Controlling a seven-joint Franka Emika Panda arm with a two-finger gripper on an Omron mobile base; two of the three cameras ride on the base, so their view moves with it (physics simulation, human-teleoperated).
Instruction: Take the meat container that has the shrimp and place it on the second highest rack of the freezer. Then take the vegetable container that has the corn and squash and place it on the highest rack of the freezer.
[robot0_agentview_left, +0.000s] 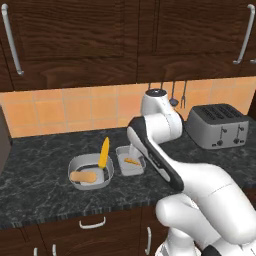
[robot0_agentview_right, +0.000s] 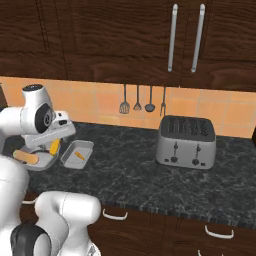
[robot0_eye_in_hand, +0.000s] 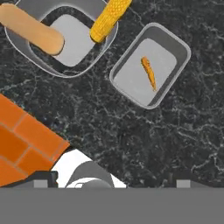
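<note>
Shrimp (robot0_eye_in_hand: 148, 72) in tray (robot0_eye_in_hand: 177, 41) beneath open claw (robot0_eye_in_hand: 111, 181), untouched.

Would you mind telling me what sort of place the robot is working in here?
Most likely a home kitchen, rendered in simulation: a dark marble-look counter with a toaster, cooking utensils hanging on an orange tiled wall, and dark wood cabinets above.

Bare counter (robot0_agentview_left: 45, 165) left of round pan (robot0_agentview_left: 75, 172); toaster (robot0_agentview_left: 218, 126) well right; upper cabinets (robot0_agentview_left: 75, 40) overhang above.
</note>
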